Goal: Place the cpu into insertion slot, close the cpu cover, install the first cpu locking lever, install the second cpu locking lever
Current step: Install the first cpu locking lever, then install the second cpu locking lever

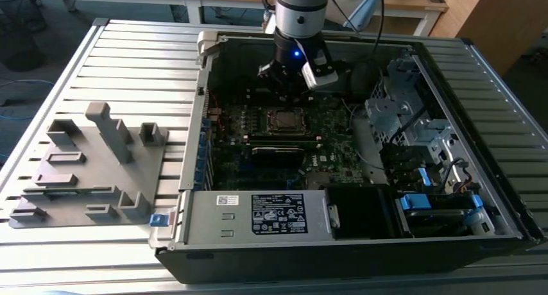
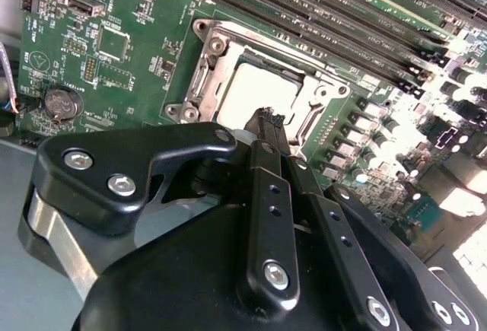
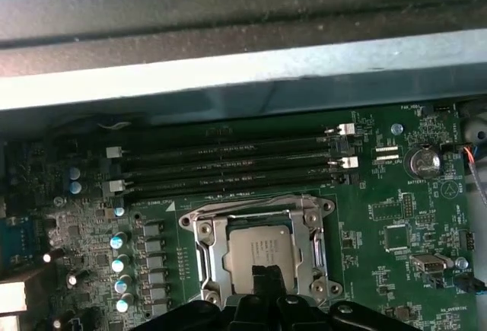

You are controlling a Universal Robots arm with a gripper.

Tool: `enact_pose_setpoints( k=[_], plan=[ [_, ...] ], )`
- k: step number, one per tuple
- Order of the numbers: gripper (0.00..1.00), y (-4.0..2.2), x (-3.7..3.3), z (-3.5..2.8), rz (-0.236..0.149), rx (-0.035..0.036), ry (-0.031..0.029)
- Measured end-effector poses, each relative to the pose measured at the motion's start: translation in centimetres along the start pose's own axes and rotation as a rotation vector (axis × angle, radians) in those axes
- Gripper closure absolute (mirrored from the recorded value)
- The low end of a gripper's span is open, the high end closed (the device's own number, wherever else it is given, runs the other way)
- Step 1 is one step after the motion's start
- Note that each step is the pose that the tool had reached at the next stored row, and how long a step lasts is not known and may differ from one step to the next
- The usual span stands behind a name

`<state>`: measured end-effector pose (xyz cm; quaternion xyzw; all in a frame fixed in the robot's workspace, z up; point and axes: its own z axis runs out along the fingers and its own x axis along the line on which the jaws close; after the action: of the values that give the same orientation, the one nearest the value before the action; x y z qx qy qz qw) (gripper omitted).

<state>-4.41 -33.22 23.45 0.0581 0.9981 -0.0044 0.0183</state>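
Looks like the cpu (image 3: 261, 251) is already sitting in the socket (image 3: 199, 233), w/ the cover (image 3: 316, 249) down around it afaict. Can't tell if the levers are latched yet. The tool (image 2: 270, 118) hangs just above the chip, fingers pinched narrow, nothing in them. On the board (image 1: 330, 155), the socket's around 12 o'clock.

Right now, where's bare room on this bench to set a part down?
Free: the slatted bench top between the grey fixture tray and the computer case, and behind the tray. Crowded: inside the case, where the gripper hangs over the insertion slot.
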Motion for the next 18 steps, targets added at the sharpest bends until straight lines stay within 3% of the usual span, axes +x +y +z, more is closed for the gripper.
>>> enact_pose_setpoints(
  k=[5, 7, 18],
  plan=[
    [0.89, -0.08, -0.01, 0.00, 0.000, -0.0008, 0.0001],
    [0.89, -0.26, -0.03, 0.00, 0.000, -0.0043, 0.0006],
    [0.89, -0.26, -0.03, 0.13, 0.000, -0.0039, 0.0006]
  ],
)
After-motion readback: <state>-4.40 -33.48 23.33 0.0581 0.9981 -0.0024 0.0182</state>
